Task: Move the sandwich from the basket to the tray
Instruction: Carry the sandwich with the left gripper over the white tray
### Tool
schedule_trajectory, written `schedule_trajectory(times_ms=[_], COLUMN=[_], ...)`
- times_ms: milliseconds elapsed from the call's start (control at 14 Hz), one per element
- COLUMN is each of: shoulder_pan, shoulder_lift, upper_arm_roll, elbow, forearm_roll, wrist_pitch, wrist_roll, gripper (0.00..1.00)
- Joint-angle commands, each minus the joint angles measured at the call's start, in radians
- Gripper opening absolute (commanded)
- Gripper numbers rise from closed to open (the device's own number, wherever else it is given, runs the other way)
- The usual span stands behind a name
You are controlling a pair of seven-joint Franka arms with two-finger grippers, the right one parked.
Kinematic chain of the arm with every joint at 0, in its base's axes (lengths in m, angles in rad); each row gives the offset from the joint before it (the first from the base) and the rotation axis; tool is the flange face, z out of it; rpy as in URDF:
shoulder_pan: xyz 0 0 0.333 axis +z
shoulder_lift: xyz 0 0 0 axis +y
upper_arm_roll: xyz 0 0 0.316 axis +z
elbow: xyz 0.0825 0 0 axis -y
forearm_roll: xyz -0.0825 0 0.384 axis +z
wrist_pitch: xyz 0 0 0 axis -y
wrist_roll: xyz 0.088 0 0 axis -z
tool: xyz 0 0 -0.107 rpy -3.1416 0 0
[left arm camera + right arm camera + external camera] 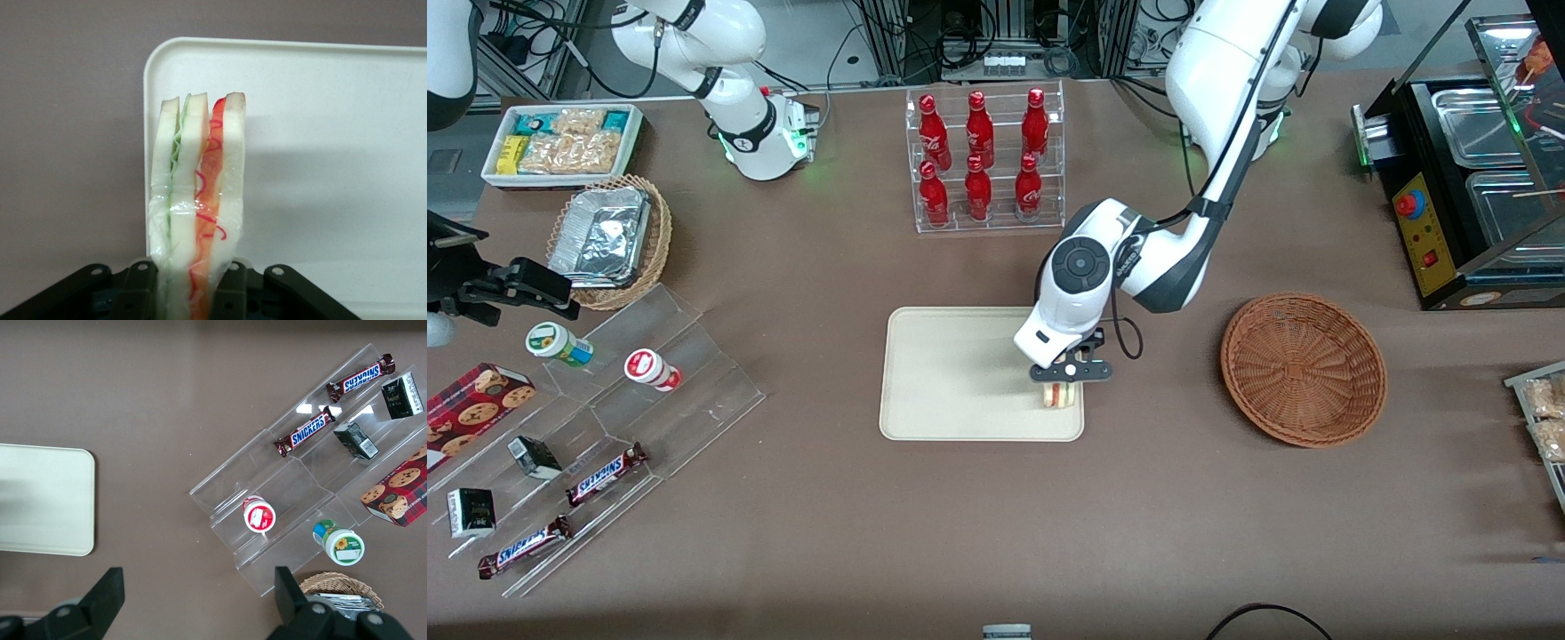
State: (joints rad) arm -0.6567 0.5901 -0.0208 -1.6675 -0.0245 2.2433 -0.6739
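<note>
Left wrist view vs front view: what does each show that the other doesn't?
Only the left wrist view shows the sandwich's layers close up: white bread, green, red-orange filling, wrapped in clear film. Only the front view shows the empty basket toward the working arm's end, and the bottle rack. Both show the gripper shut on the sandwich over the tray's edge.

One sandwich point(1059, 395), one tray point(951, 373), two baskets point(1303, 369), six red bottles point(980, 156), two Snickers bars point(607, 474)
</note>
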Motion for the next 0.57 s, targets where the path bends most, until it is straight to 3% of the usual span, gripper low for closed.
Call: schedule_trajectory(times_ms=[0,500], shoulder_pan=[-0.015,-0.017], shoulder_lift=[0.049,0.12], upper_arm_roll=[0.01,0.01], elbow=[0.038,0.083], forearm_roll=[-0.015,-0.071], wrist_pitch=[-0.008,0.051], wrist_roll=[0.03,0.091], gripper=[0.25,0.28])
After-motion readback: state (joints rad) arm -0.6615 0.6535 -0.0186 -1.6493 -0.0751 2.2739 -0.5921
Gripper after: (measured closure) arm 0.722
